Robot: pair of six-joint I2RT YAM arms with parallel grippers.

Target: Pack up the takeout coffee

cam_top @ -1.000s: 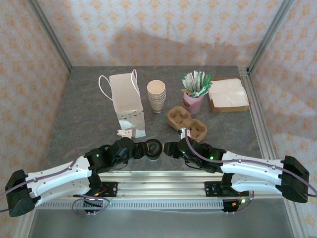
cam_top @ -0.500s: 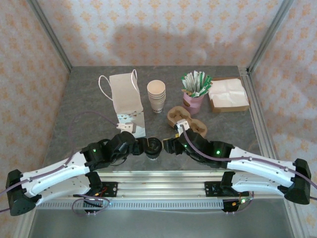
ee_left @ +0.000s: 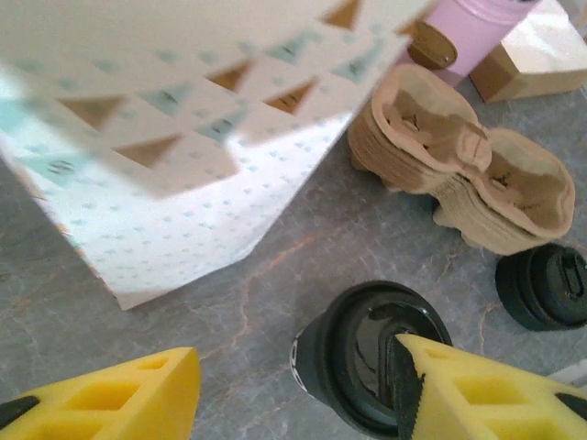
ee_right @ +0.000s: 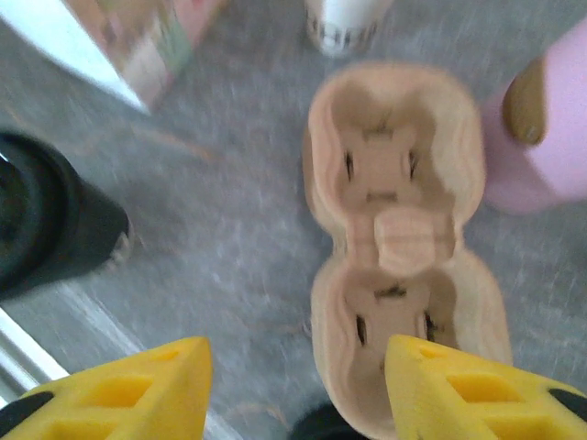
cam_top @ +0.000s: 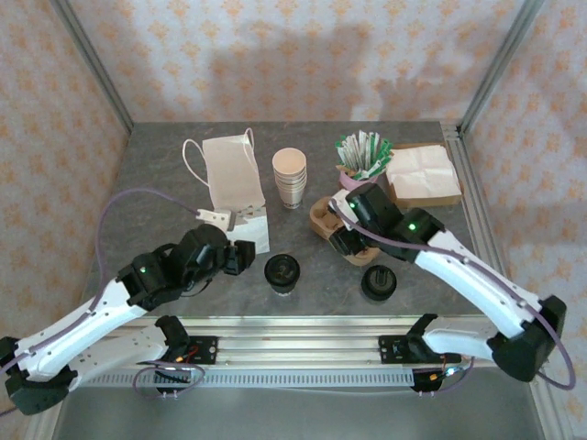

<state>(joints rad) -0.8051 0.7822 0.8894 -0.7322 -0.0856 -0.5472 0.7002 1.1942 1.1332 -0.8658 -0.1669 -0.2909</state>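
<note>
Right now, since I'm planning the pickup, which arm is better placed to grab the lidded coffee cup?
Left. The open left gripper sits beside the takeout coffee, one finger by its lid. The right gripper hovers open over the cup carrier, farther off.

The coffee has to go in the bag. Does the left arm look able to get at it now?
Probably yes. The left claw is open and the coffee stands upright just ahead of it, with only bare table between. The bag stands to one side, apart from it.
</note>
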